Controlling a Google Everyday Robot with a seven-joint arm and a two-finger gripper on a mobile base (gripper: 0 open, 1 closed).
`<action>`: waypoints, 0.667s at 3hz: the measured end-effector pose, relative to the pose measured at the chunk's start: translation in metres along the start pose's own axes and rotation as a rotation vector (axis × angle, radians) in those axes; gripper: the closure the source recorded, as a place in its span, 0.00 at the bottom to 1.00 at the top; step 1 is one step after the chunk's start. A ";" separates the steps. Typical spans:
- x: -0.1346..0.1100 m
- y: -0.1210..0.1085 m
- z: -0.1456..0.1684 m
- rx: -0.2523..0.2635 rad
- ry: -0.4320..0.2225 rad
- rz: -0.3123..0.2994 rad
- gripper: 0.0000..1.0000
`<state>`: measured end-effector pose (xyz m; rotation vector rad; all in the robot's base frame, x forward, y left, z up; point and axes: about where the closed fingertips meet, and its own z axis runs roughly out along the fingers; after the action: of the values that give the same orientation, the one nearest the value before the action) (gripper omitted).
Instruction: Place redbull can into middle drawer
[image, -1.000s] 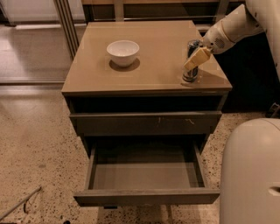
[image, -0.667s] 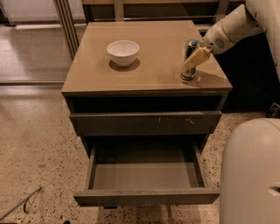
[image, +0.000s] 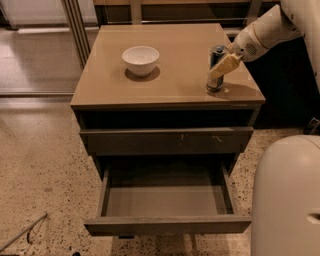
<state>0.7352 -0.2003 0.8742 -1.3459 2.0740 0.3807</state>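
Observation:
The redbull can (image: 215, 85), slim with blue and silver sides, stands at the right front of the cabinet top (image: 175, 75). My gripper (image: 215, 74) reaches in from the upper right and is shut on the can; one tan finger (image: 223, 65) lies across the can's front. The can's base is at or just above the top; I cannot tell which. A drawer (image: 165, 200) is pulled wide open below, its flat inside bare and its front plain.
A white bowl (image: 140, 59) sits on the cabinet top, left of the can. A shut drawer front with pale scratches (image: 165, 141) is above the open drawer. My white body (image: 285, 195) fills the lower right. A thin rod (image: 22, 232) lies on the speckled floor.
The gripper has shut on the can. The bowl and the drawers have not moved.

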 end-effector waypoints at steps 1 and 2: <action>-0.008 0.011 -0.003 -0.032 -0.010 -0.028 1.00; -0.018 0.031 -0.016 -0.083 -0.031 -0.066 1.00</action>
<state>0.7062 -0.1831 0.8950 -1.4441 2.0020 0.4605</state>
